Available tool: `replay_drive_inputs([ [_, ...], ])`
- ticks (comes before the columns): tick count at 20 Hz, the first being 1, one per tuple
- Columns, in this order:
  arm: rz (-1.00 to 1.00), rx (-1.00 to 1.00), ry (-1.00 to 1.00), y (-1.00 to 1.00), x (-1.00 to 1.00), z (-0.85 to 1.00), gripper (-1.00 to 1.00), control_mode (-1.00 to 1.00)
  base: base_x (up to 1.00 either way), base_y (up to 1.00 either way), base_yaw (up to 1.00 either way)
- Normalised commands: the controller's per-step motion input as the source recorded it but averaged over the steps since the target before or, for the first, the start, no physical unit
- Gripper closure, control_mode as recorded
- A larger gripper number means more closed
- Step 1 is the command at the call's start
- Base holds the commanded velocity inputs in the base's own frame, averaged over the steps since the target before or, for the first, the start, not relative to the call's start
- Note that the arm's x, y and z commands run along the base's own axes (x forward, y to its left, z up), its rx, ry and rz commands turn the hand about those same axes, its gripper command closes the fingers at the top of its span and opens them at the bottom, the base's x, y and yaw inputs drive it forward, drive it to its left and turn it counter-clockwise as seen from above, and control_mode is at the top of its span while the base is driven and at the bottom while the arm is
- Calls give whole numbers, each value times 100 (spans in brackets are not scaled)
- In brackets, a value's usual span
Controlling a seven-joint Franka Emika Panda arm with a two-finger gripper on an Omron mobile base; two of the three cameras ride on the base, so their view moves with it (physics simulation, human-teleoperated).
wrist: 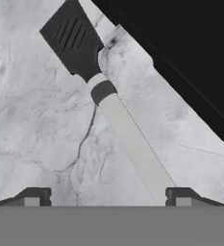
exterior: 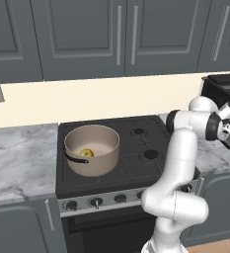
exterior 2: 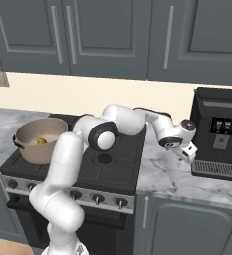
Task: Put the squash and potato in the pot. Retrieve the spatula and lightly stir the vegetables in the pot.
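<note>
Two burners on the stove's (exterior: 136, 163) right side lie bare in the left base view, while the pot (exterior: 92, 149) sits on the front-left burner with its thin dark handle toward the front-left; the squash (exterior: 87, 152) lies on the pot's pale floor as a small yellow lump. The white arm bends from the lower right toward the marble counter (exterior: 18, 158) right of the stove, its wrist just in front of the coffee machine (exterior: 224, 94). From the right base view, the pot (exterior 2: 38, 139) stands at the stove's left with the squash (exterior 2: 39, 141) inside, and the arm stretches across the stove to the counter, where the gripper (exterior 2: 187, 155) hangs low over the marble just left of the coffee machine's (exterior 2: 218, 124) drip tray. Looking along the hand, the spatula (wrist: 104, 93) lies flat on the marble, its slotted dark blade toward the top left and its pale handle running down to the right, ending close beside the right fingertip (wrist: 180, 197). Both fingers stand wide apart with nothing gripped between them. The machine's dark base fills the upper right corner, close beside the blade.
</note>
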Motion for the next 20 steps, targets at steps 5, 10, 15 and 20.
replay_drive_inputs([
  [5,0,13,2,21,-42,-15,-100,-100,0,0,0],
  [10,0,11,0,36,-46,-8,-100,-100,0,0,0],
  [15,-1,1,1,38,-29,2,-100,-100,0,0,0],
  [20,-5,-9,-3,3,16,38,-100,-100,0,0,0],
])
